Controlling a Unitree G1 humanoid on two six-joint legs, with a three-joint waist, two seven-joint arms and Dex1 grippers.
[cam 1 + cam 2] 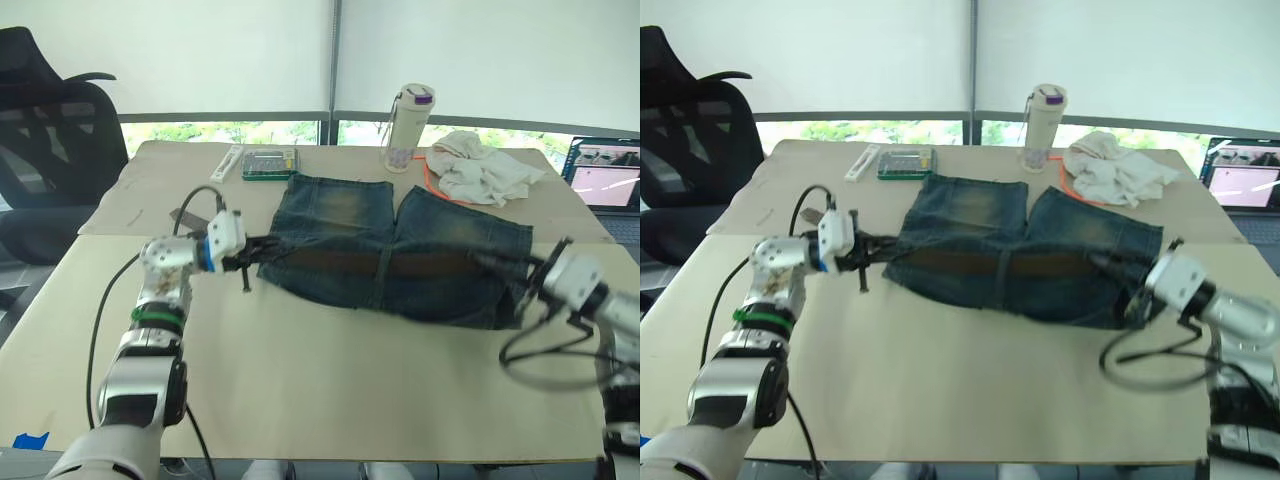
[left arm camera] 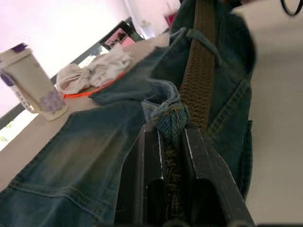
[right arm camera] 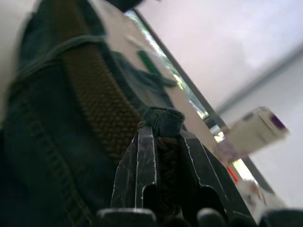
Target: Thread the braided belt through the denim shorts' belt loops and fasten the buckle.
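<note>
Brown woven belt (image 2: 199, 71), faded blue yellow-patched shorts (image 1: 350, 215)

A white bottle (image 1: 408, 127) with a purple cap is standing upright near the bench's (image 1: 330, 380) far edge, a crumpled white cloth (image 1: 482, 168) lying beside it. A laptop (image 1: 606, 180) is sitting open toward the far right corner.

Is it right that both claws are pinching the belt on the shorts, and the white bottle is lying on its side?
Nearly. Both claws, left and right, pinch the braided belt on the denim shorts, but the left eye view shows the white bottle standing upright.
</note>
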